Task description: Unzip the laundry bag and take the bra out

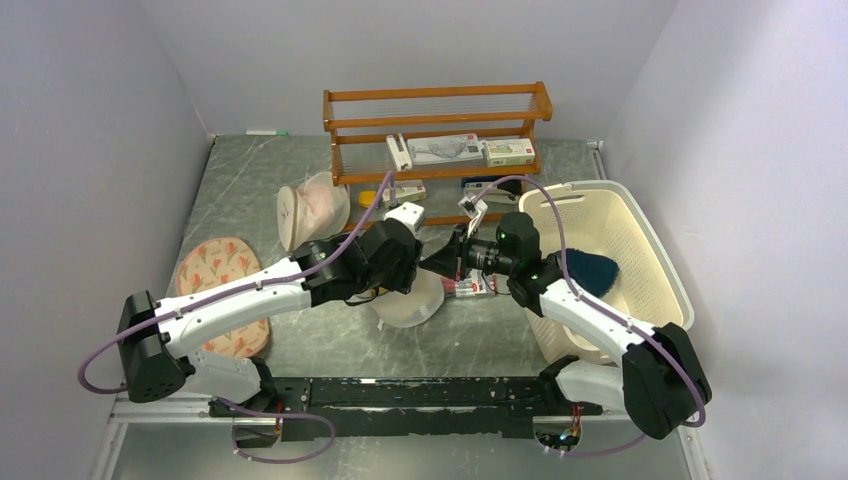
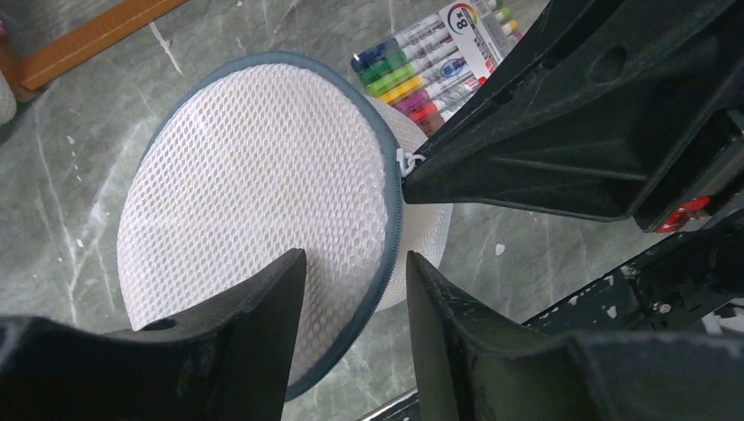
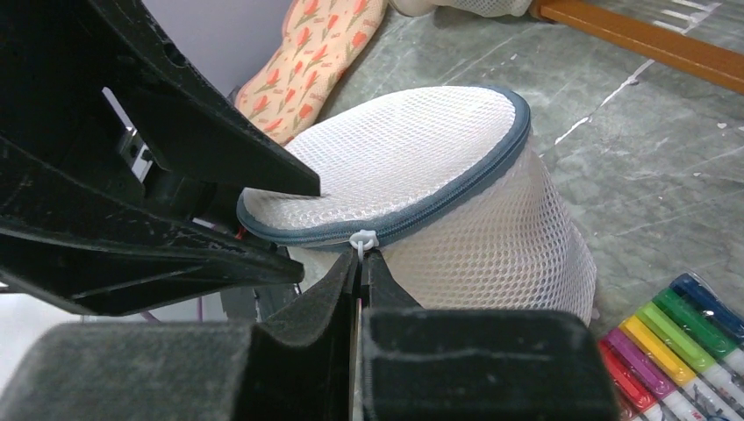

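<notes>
Laundry bag: drum-shaped white mesh on the counter, marker pack just beside it. Zip looks closed; bra not visible.
Left end effector: closing around the bag's rim, likely to brace it.
Right end effector: pressed together on the bag's white zip pull, placed to draw it.

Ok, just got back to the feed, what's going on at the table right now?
The left tool is closing around the rim of the round white mesh laundry bag. The right tool is shut on its small white zip pull. The grey-blue zip looks closed where it shows, so unzipping has not yet begun.
</notes>
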You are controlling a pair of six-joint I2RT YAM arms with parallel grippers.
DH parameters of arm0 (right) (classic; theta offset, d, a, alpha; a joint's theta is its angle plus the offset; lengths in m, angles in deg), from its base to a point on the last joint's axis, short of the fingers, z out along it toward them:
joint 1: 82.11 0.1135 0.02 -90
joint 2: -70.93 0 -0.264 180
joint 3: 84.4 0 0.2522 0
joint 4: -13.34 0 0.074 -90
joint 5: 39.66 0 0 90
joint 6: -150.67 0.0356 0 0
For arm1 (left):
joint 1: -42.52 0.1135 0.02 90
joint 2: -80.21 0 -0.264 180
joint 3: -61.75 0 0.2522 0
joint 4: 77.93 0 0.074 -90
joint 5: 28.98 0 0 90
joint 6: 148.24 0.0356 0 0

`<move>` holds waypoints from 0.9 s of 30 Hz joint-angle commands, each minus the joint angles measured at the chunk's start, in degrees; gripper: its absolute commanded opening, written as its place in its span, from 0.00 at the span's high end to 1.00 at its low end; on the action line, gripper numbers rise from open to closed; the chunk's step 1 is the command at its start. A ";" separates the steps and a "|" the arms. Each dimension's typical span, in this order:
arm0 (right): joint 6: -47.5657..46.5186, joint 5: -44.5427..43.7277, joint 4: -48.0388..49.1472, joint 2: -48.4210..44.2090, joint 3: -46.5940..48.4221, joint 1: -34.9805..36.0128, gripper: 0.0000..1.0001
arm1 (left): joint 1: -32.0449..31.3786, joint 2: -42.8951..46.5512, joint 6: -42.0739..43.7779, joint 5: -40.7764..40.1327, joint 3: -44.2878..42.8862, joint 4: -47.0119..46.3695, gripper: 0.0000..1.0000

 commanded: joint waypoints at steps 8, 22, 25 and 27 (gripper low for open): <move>-2.16 -2.52 -2.31 -1.19 0.14 0.62 1.00 | 0.17 2.14 2.38 -2.82 -2.80 2.54 0.86; -8.82 -6.08 -4.83 9.73 6.77 -0.24 1.00 | 0.02 12.63 7.85 -1.63 -1.64 6.96 0.93; -8.88 -3.63 -3.98 9.48 6.85 -0.22 1.00 | 0.08 12.22 6.63 -3.03 -0.52 7.95 0.92; -8.13 -2.27 -2.89 8.48 6.00 -0.16 1.00 | 0.08 10.83 5.42 -3.69 -0.15 8.73 0.87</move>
